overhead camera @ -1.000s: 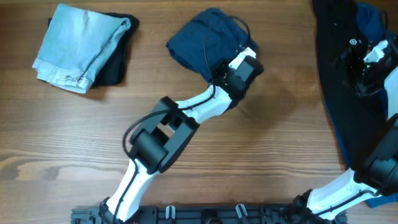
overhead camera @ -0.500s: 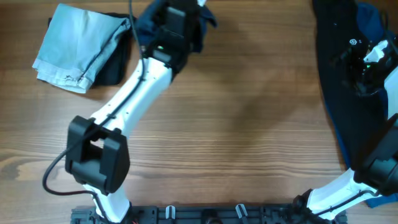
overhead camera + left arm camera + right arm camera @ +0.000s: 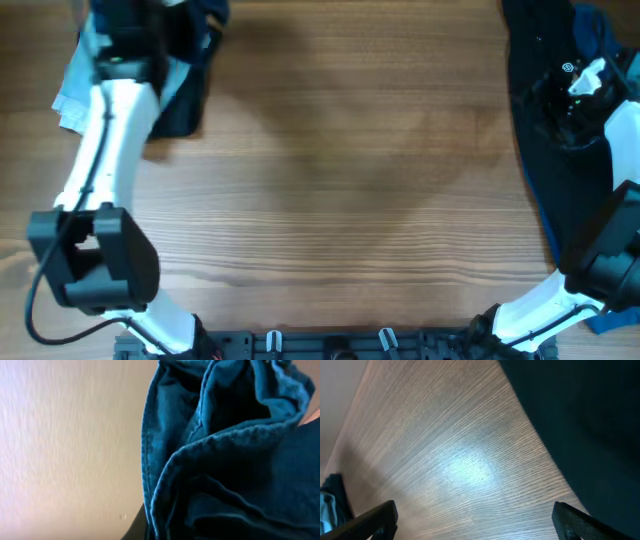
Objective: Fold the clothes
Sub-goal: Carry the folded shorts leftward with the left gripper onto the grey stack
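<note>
My left gripper (image 3: 150,12) is at the table's far left corner, shut on the dark navy shorts (image 3: 205,15), which hang bunched over the folded stack. The right half of the left wrist view is filled with the navy shorts (image 3: 230,460); the fingertips show at the bottom edge, beside the cloth. The stack is folded light-blue denim (image 3: 72,85) on a black piece (image 3: 185,100). My right gripper (image 3: 560,98) is open and empty over the edge of a dark garment pile (image 3: 540,170). Its fingertips (image 3: 375,520) stand wide apart above bare wood, beside the dark cloth (image 3: 580,410).
A bright-blue piece (image 3: 598,35) lies on the dark pile at the far right. The wooden table (image 3: 350,180) stretches between the two piles. The left arm's elbow (image 3: 95,255) is over the left front of the table. The arm mounts run along the front edge.
My left arm has swung from the top middle to the far left corner, carrying the navy shorts over the denim stack. The right gripper has barely shifted.
</note>
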Controlling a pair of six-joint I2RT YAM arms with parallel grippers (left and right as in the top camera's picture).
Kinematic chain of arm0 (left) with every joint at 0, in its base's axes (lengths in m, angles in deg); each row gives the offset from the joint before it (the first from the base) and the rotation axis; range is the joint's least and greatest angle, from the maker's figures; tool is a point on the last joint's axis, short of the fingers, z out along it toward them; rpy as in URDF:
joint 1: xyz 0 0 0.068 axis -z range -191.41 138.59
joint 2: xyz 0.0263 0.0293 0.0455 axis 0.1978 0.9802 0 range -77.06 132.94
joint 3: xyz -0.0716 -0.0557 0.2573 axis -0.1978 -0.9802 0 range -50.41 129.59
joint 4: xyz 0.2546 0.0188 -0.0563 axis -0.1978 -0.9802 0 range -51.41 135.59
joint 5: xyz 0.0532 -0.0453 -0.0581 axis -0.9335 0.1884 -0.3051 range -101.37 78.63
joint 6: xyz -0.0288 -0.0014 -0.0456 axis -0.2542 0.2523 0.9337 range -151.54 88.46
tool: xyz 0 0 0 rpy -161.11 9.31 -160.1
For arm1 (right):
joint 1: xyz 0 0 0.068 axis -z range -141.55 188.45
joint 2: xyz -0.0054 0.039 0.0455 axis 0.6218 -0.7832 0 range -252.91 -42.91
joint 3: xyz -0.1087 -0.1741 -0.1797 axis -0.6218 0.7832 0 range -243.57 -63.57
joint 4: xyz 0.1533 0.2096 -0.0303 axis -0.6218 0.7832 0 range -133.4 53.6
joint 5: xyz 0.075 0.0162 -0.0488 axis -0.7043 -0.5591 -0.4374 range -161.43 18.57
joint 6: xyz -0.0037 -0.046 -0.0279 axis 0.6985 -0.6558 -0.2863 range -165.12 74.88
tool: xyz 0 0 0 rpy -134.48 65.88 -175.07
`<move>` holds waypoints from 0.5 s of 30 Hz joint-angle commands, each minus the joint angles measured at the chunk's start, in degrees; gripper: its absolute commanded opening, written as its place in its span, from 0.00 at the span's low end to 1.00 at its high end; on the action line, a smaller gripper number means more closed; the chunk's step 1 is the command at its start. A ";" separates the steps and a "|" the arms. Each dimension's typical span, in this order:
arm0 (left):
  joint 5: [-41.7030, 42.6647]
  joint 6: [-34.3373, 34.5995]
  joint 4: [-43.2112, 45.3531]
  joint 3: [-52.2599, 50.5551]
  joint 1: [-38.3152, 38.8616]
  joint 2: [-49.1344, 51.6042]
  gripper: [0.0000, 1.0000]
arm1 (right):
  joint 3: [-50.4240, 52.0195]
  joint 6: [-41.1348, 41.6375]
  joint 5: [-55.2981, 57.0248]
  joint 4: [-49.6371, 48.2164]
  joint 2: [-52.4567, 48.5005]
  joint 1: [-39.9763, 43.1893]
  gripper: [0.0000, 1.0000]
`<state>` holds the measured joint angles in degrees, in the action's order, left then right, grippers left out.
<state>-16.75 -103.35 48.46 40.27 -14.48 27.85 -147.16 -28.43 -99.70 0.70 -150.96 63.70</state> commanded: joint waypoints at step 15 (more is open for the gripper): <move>28.52 -0.98 12.90 0.52 -11.37 9.99 0.04 | 0.02 1.36 -0.94 -1.51 -0.26 -6.67 1.00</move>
<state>9.78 -104.36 57.73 40.18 -25.58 38.01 -147.16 -27.34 -99.73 -0.24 -150.96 57.23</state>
